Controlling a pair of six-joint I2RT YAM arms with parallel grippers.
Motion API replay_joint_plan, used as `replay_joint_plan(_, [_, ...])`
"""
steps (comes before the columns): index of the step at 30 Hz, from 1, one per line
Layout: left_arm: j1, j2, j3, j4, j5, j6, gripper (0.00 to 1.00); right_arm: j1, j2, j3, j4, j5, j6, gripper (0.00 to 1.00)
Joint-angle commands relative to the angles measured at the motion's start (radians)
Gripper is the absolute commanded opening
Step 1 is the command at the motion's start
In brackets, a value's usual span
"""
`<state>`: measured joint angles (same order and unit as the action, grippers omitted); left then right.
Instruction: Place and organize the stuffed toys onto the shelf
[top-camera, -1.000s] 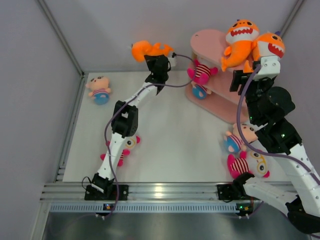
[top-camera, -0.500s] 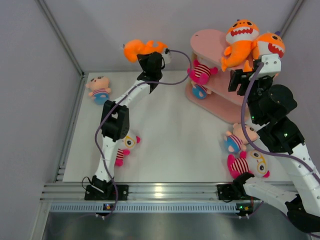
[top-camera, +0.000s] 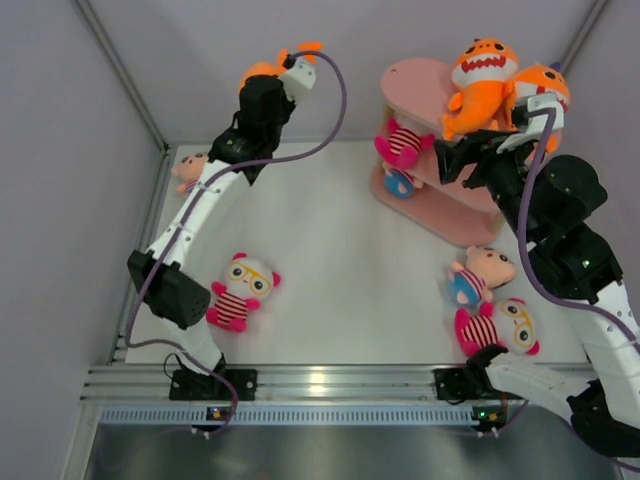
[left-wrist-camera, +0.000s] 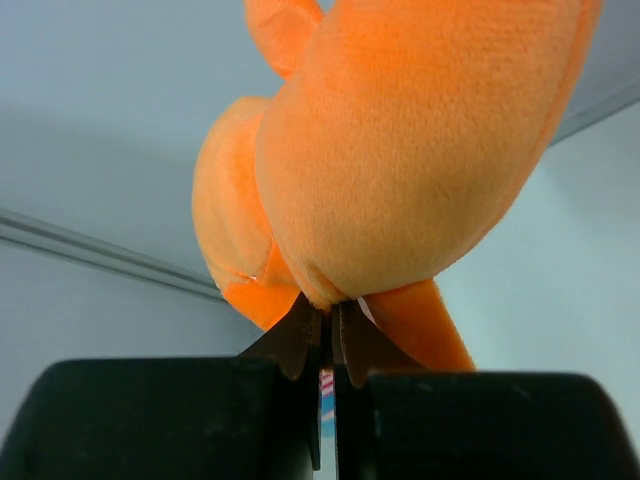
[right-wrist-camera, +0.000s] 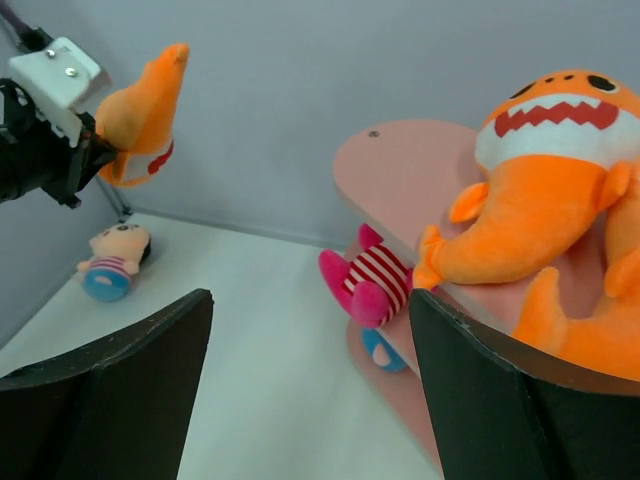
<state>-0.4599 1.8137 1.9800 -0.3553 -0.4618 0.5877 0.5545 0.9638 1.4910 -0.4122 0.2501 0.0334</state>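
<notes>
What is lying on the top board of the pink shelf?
Two orange sharks lie on the top board of the shelf. The right arm covers part of the second shark and the board's right end, so that part cannot be seen.

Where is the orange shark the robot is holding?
Top view, back left: the orange shark sits pinched in the left gripper, left of the pink shelf.
</notes>
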Motion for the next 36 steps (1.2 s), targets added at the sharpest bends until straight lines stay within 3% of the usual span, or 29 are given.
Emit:
replay_joint_plan(1, [-0.002, -0.177, -0.099, -0.155, 0.274, -0.244, 0.00, 0.015, 0.029, 0.057, 0.004, -0.142, 0.118, 0.80])
replay_joint_plan(2, [0.000, -0.232, -0.139, -0.183, 0.382, -0.284, 0.00, 0.015, 0.056, 0.066, 0.013, -0.176, 0.135, 0.81])
replay_joint_plan(6, [-0.002, -0.338, -0.214, -0.273, 0.531, -0.354, 0.00, 0.013, 0.140, 0.132, 0.075, -0.362, 0.239, 0.86])
replay_joint_plan(8, [-0.002, -0.385, -0.246, -0.304, 0.549, -0.377, 0.00, 0.015, 0.188, 0.140, 0.152, -0.454, 0.311, 0.88])
replay_joint_plan(15, [0.000, -0.476, -0.305, -0.341, 0.611, -0.417, 0.00, 0.030, 0.346, 0.155, 0.329, -0.551, 0.531, 0.88])
replay_joint_plan(23, [-0.002, -0.484, -0.320, -0.341, 0.632, -0.437, 0.00, 0.136, 0.567, 0.340, 0.277, -0.450, 0.543, 0.91])
replay_joint_plan(29, [-0.002, -0.476, -0.311, -0.341, 0.638, -0.436, 0.00, 0.156, 0.674, 0.417, 0.208, -0.385, 0.556, 0.88])
replay_joint_plan(31, [-0.002, -0.472, -0.303, -0.341, 0.632, -0.436, 0.00, 0.156, 0.688, 0.408, 0.214, -0.361, 0.557, 0.85])
replay_joint_plan(34, [0.000, -0.468, -0.293, -0.341, 0.620, -0.433, 0.00, 0.157, 0.697, 0.402, 0.210, -0.345, 0.562, 0.70])
replay_joint_plan(35, [0.000, -0.468, -0.291, -0.341, 0.615, -0.431, 0.00, 0.156, 0.699, 0.405, 0.208, -0.345, 0.557, 0.58])
replay_joint_plan(36, [0.000, -0.465, -0.290, -0.341, 0.606, -0.428, 0.00, 0.156, 0.701, 0.408, 0.201, -0.345, 0.553, 0.32])
